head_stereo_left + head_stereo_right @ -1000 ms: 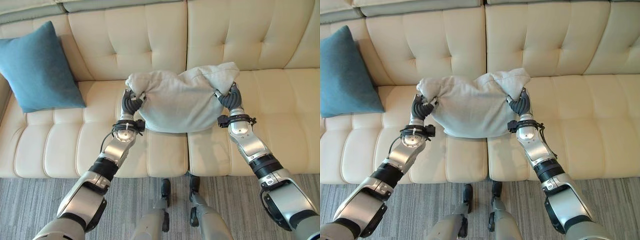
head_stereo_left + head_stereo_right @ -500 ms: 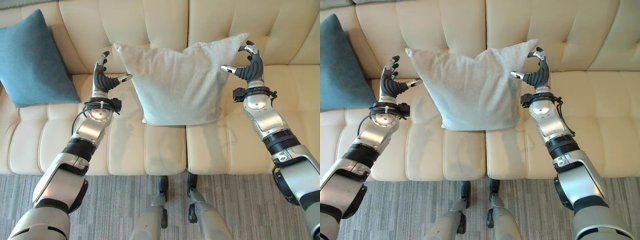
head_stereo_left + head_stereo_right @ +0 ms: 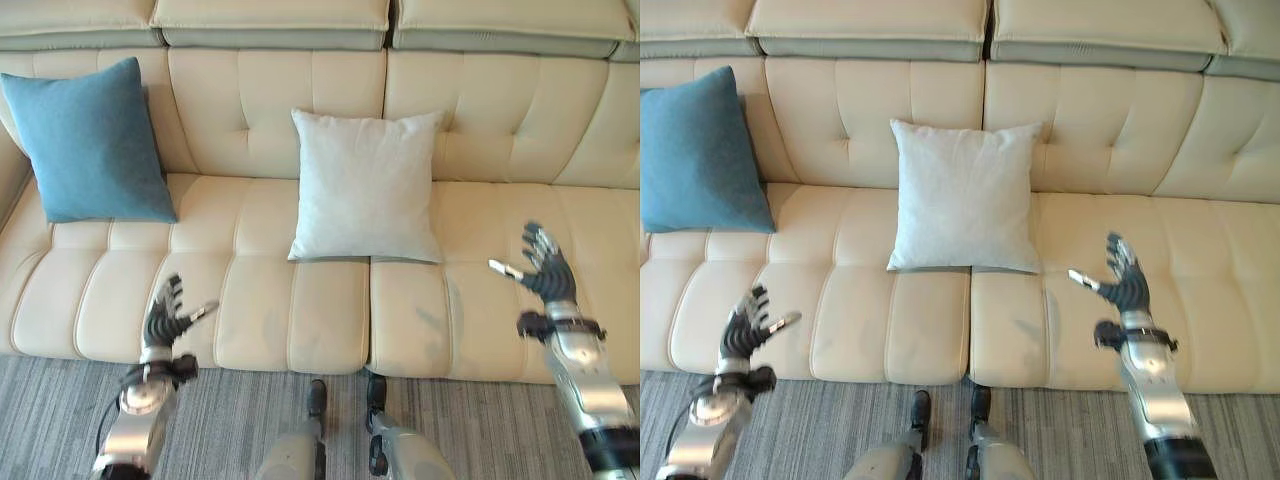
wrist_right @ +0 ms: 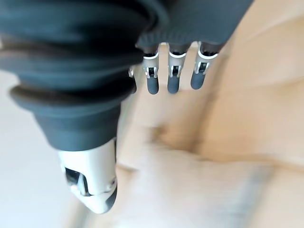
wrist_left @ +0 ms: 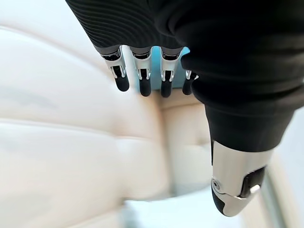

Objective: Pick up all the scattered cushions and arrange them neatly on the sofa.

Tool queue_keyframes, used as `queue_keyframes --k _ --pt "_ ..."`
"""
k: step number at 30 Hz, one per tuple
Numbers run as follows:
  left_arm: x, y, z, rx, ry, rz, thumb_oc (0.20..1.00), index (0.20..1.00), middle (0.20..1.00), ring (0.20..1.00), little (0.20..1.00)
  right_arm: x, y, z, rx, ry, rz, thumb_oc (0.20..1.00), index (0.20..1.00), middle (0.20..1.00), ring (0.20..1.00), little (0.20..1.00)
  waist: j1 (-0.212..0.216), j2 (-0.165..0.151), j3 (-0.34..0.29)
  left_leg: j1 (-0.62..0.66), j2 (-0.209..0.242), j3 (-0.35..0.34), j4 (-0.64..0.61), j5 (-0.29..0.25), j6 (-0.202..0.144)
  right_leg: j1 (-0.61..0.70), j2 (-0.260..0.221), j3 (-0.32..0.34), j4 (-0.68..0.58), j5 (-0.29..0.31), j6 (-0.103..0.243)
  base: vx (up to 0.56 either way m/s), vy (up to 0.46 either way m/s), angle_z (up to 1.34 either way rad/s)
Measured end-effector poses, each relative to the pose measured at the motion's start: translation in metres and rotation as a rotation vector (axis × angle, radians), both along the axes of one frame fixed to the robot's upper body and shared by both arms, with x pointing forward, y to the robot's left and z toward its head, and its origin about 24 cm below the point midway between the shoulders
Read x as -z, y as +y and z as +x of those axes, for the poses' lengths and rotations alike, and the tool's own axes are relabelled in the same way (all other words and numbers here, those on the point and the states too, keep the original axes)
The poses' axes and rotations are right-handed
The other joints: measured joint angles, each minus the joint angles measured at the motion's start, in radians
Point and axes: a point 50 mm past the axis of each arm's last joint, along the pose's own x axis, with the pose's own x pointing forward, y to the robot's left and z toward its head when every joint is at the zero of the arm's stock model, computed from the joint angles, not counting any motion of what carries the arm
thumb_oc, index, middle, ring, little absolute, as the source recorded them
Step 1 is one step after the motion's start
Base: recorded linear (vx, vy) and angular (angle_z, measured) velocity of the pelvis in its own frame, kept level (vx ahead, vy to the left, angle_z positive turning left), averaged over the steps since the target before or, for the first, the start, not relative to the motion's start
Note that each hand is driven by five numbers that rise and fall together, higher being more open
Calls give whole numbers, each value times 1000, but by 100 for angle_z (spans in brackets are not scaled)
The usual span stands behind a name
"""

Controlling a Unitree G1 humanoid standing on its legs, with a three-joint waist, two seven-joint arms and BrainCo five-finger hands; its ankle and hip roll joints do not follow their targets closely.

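- Seemingly, two cushions are set on the sofa (image 3: 270, 320): a pale grey cushion (image 3: 366, 188) upright against the middle of the backrest, a blue cushion (image 3: 88, 140) leaning at the left end.
- No further cushion can be seen on the striped carpet (image 3: 230, 420); whether any are left cannot be told.
- Nothing is held: the left hand (image 3: 163, 318) and right hand (image 3: 542, 268) are spread open, well apart from the cushions.
- Cushions are seen as square, soft, woven; the sofa as cream, tufted, leather-like.

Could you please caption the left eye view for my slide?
White cushion and blue cushion upright on sofa; left hand and right hand open.
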Motion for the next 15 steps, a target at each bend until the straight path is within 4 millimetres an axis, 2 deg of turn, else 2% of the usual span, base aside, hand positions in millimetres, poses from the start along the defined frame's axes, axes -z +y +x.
queue_keyframes --k 1,3,4,6,10,11,12,13,14,15 --pt "17 0 -22 -32 85 -37 1000 1000 1000 1000 1000 20 -2 -17 2 102 -9 1000 1000 1000 1000 1000 1 -6 -18 12 -1 17 0 -5 7 4 0 19 0 0 1 -104 156 -30" --pt "36 -1 -42 -33 197 -56 1000 1000 1000 1000 1000 43 -5 -37 6 225 -27 1000 1000 1000 1000 1000 -3 -8 -33 33 -4 31 0 -8 13 20 -3 32 0 1 2 -162 181 -30" --pt "43 -2 -51 -27 247 -61 1000 1000 1000 1000 1000 55 -4 -45 -8 297 -40 1000 1000 1000 1000 1000 -5 -15 -46 43 -5 46 0 -11 16 23 -2 49 0 -3 13 -191 137 -37" --pt "49 -4 -60 -1 294 -65 1000 1000 1000 1000 1000 73 0 -55 -41 396 -54 1000 1000 1000 1000 1000 -3 -20 -66 53 -6 68 -6 -16 19 25 -2 72 0 -5 24 -261 122 -36" --pt "55 -11 -55 61 331 -58 1000 1000 1000 1000 1000 103 12 -65 -81 540 -43 1000 1000 1000 1000 1000 -3 -41 -90 47 -11 111 1 -11 24 -13 -3 120 13 16 54 -361 37 -38" --pt "56 -12 -49 78 337 -54 1000 1000 1000 1000 1000 109 19 -61 -105 566 -47 1000 1000 1000 1000 1000 -1 -41 -88 29 -9 134 10 6 46 -31 -7 128 23 21 75 -400 1 -36" --pt "56 -13 -45 87 333 -50 1000 1000 1000 1000 1000 111 21 -60 -106 569 -45 1000 1000 1000 1000 1000 -3 -38 -84 16 -5 134 18 2 50 -40 -8 125 26 14 86 -329 5 -20" --pt "53 -15 -34 102 307 -46 1000 1000 1000 1000 1000 113 24 -57 -104 572 -38 1000 1000 1000 1000 1000 -2 -31 -71 6 8 142 25 25 80 -51 -7 109 55 -4 99 -303 -10 0" --pt "48 -20 -18 120 266 -45 1000 1000 1000 1000 1000 119 28 -55 -98 596 -26 1000 1000 1000 1000 1000 0 -5 -54 -17 38 138 49 27 82 -105 -4 78 259 -98 100 -347 -68 0" --pt "47 -21 -14 125 253 -43 1000 1000 1000 1000 1000 121 30 -55 -103 604 -24 1000 1000 1000 1000 1000 0 4 -52 -19 49 129 57 11 97 -117 -6 74 344 -135 100 -276 -75 3"
